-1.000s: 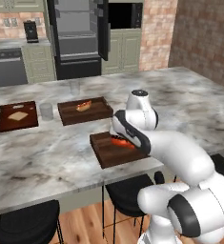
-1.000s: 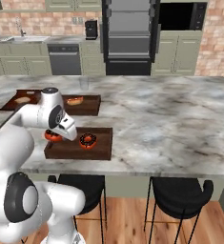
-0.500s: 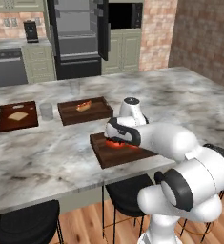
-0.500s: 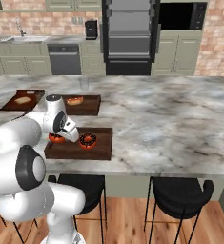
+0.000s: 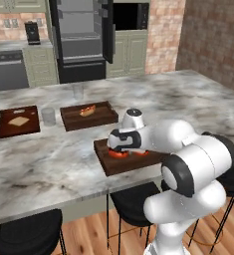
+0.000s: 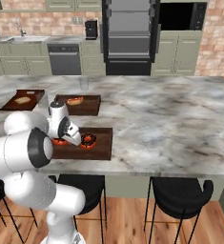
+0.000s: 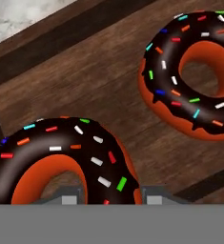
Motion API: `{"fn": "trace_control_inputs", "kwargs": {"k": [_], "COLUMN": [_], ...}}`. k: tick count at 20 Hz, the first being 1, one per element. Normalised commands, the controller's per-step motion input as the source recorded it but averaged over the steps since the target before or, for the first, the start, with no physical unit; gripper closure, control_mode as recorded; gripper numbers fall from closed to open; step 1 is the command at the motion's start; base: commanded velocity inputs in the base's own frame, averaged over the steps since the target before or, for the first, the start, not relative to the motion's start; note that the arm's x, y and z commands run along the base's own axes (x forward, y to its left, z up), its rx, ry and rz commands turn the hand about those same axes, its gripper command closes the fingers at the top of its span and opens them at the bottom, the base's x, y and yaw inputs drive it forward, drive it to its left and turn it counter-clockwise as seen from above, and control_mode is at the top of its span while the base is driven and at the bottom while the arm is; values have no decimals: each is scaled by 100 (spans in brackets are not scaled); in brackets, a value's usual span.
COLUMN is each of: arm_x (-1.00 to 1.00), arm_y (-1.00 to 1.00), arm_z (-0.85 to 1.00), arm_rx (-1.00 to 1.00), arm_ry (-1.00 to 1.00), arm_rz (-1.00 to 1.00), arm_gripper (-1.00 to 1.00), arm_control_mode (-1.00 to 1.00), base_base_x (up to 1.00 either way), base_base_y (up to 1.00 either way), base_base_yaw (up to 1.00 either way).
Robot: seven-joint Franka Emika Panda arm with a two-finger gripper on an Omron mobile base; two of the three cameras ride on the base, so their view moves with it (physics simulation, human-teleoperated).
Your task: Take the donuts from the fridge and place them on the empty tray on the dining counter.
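We are seeing the gripper (image 6: pixel 71 138) sitting low over the wooden tray (image 6: pixel 101 143), centre-left of frame, its half-open fingers straddling one sprinkled donut (image 7: pixel 61 159); the second donut (image 6: pixel 88 140) is lying just beside.

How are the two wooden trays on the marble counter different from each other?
The near tray holds two donuts, while the far tray holds one hot dog. The gripper is down over the near tray; nothing hangs over the far tray. The near tray sits by the counter's front edge, the far tray further in. Both are dark brown, rectangular, low-rimmed.
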Motion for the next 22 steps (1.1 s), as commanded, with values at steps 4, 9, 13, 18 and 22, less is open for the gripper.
{"fn": "trace_control_inputs", "kwargs": {"k": [4, 9, 13, 18, 22], "arm_x": [28, 32, 26, 5, -3], "arm_y": [0, 0, 0, 4, 0], "arm_z": [-29, -29, -33, -20, 0], "arm_rx": [0, 0, 0, 0, 0], "arm_ry": [0, 0, 0, 0, 0], "arm_rz": [0, 0, 0, -1, 0], "arm_gripper": [100, 100, 100, -100, -100], "arm_control_mode": [-100, -100, -100, -100, -100], "base_base_x": [0, 0, 0, 0, 0], "base_base_y": [0, 0, 0, 0, 0], "base_base_yaw": [0, 0, 0, 0, 0]}}
